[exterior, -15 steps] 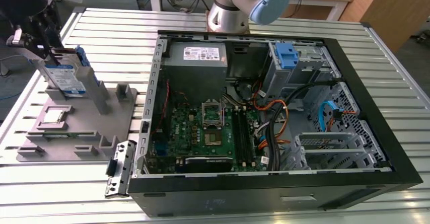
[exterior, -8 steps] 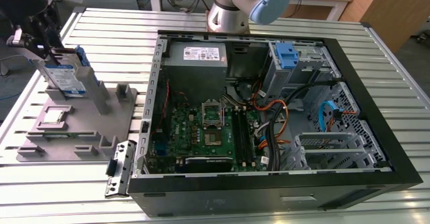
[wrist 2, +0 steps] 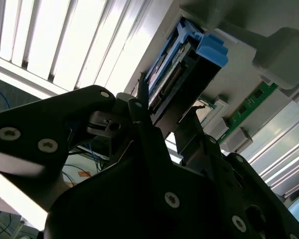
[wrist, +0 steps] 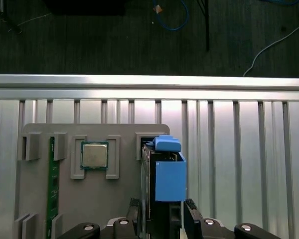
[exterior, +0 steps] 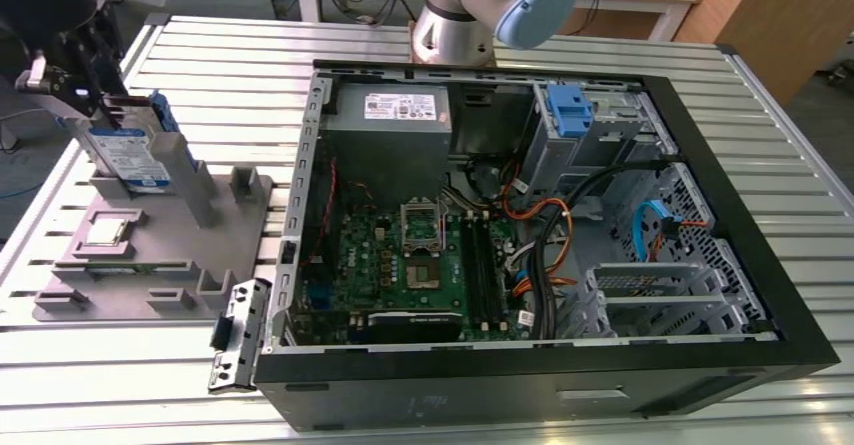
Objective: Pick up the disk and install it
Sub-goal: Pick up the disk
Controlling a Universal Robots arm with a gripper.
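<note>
The disk (exterior: pixel 134 152), silver with a white-and-blue label and a blue carrier frame, stands on edge in a slot of the grey fixture (exterior: pixel 180 255) at the exterior view's left. My gripper (exterior: pixel 114 115) is over its top edge. In the first wrist view the disk (wrist: pixel 165 174) sits between the two black fingers (wrist: pixel 134 211), which are still part open, so the gripper (wrist: pixel 162 211) is not yet shut on it. The second wrist view shows the same disk between the fingers (wrist 2: pixel 182 69), not yet gripped.
An open black computer case (exterior: pixel 763 245) lies at the exterior view's middle and right, with a grey power-supply box (exterior: pixel 390 115), a motherboard and a blue-tabbed drive bay (exterior: pixel 570 110) inside. A processor chip (wrist: pixel 94 155) and a green memory stick (wrist: pixel 52 184) rest on the fixture. The arm's base (exterior: pixel 461 15) stands behind the case.
</note>
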